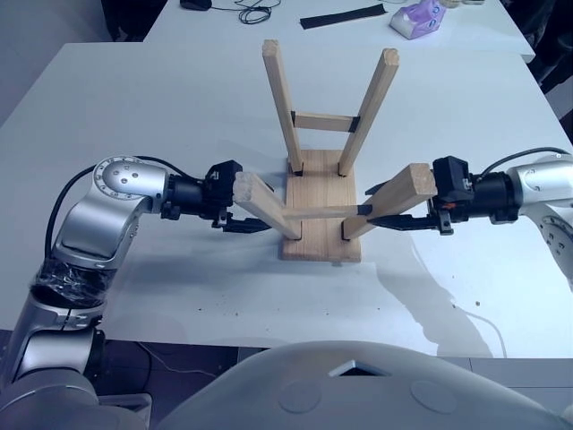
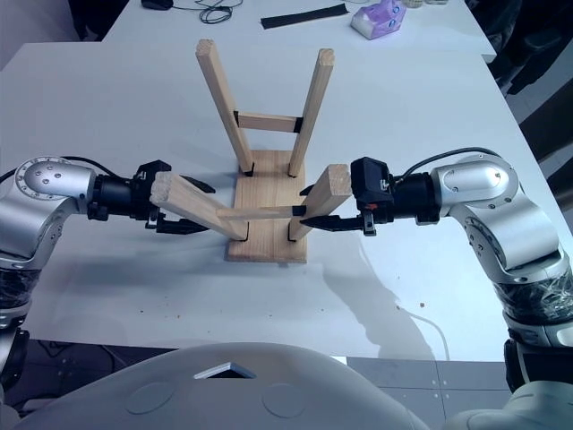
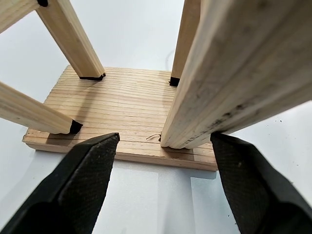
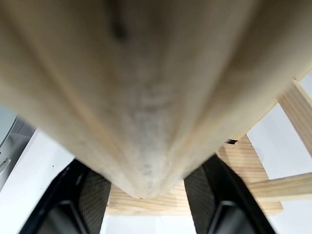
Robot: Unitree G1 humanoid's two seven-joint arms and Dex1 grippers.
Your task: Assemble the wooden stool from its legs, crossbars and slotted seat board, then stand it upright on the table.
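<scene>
Left gripper (image 3: 165, 140), right gripper (image 4: 146, 181) at upturned stool (image 1: 324, 193) legs

Seat board (image 3: 122, 107) was bare pale wood, unvarnished and matt, with long straight grain plain across its face. Legs (image 1: 269, 206) and crossbars (image 1: 324, 122) were the same raw light wood; faces looked slightly rough, edges softened, grey scuffs on the nearest leg. Table (image 1: 134, 116) had a smooth white top with a dull sheen. Left gripper (image 3: 163, 140) fingers (image 3: 83, 180) looked black plastic or rubber, matt, finely grained. Left arm (image 1: 98, 219) casing was silver, metallic, semi-glossy.
</scene>
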